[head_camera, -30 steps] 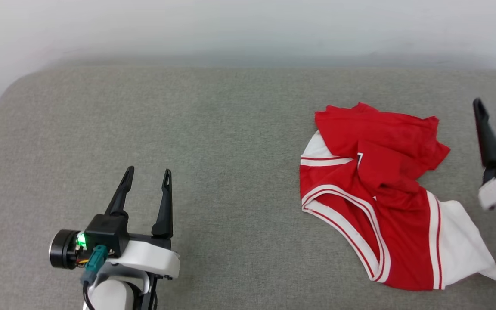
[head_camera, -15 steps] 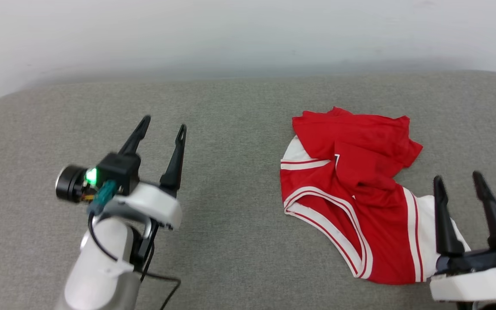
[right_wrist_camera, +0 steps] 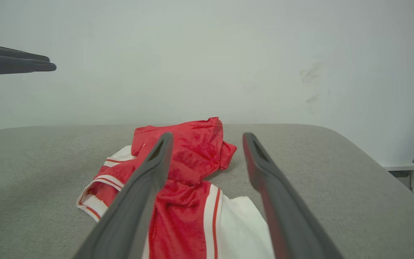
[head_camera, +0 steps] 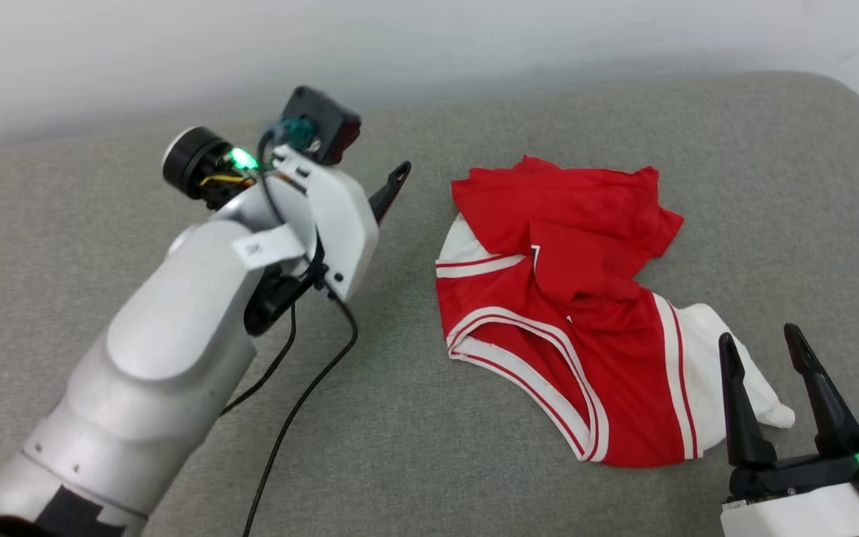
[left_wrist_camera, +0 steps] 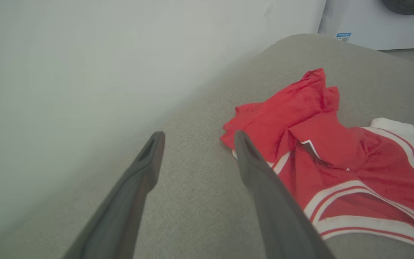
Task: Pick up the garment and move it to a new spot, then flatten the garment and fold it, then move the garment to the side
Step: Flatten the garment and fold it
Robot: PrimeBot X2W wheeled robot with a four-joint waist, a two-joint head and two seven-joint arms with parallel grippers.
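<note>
Red T-shirt (head_camera: 556, 298) lies crumpled just right of the left gripper (left_wrist_camera: 198, 138), newly swung in; right gripper (head_camera: 757, 335) hovers near; both spread, empty, so pickup is likely next.

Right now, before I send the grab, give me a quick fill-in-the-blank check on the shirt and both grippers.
1. The garment lies crumpled on the grey cushion; its body is ____.
2. The left gripper stands ____, holding nothing.
3. The right gripper is close to the garment's ____ sleeve.
Missing words: red; open; white.
</note>
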